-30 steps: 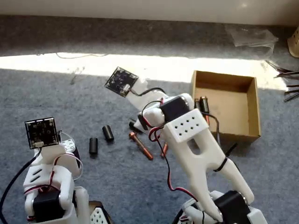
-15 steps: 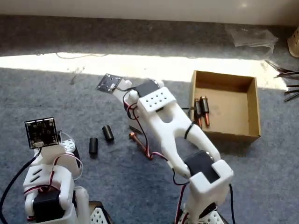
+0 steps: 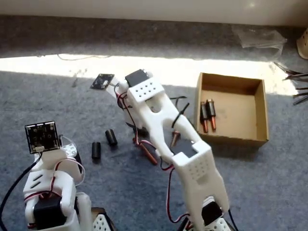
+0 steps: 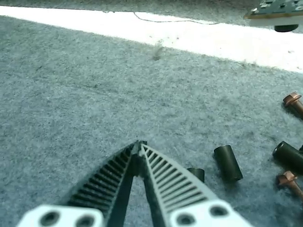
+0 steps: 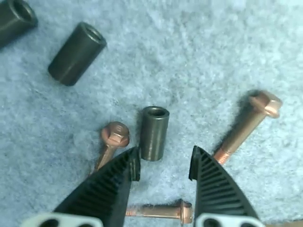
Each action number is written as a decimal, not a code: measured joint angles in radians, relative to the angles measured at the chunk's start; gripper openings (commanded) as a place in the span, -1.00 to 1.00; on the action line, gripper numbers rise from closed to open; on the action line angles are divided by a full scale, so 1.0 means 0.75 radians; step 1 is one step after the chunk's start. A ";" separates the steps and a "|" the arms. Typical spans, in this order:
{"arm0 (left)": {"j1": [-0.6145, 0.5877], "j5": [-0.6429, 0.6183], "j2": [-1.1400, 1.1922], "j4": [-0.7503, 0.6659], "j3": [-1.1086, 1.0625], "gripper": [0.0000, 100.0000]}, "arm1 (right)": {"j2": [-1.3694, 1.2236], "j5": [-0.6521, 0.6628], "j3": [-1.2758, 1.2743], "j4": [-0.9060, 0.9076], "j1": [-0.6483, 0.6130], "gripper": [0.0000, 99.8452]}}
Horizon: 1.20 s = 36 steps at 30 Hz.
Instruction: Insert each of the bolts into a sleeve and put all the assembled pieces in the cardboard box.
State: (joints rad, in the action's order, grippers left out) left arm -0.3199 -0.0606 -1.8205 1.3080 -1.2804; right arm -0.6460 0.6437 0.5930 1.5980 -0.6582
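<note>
right jaws spread, hovering just short of sleeve (image 5: 155, 132) | closing squarely across its sides is looking best, dodging bolt (image 5: 112, 138) just beside; left jaws pressed together, sitting at counter's 8-9 o'clock

Copper-coloured hex-head metal bolts (image 5: 246, 120) and dull black cylindrical sleeves (image 5: 154, 132) showed against mottled blue-grey carpet (image 3: 57, 106), the cardboard box (image 3: 236, 108) was plain tan, and the right gripper (image 5: 164, 163) had black, ridged fingers (image 5: 109, 189) on a white plastic arm (image 3: 197, 168).
</note>
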 measured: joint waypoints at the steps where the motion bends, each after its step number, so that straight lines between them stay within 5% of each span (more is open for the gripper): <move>1: 0.000 0.000 0.000 0.000 0.000 -0.99 | -0.029 0.000 0.035 0.018 0.000 -0.69; 23: -0.074 0.000 0.000 -0.004 0.000 -0.99 | -0.235 -0.002 0.168 0.010 -0.018 -0.70; 36: -0.074 0.000 0.000 -0.004 -0.002 -0.99 | -0.235 -0.190 0.168 -0.059 -0.018 -0.70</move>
State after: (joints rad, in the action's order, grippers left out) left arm -0.3751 -0.0606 -1.8205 1.3050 -1.2820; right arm -0.8224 0.5010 0.7188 1.5535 -0.6720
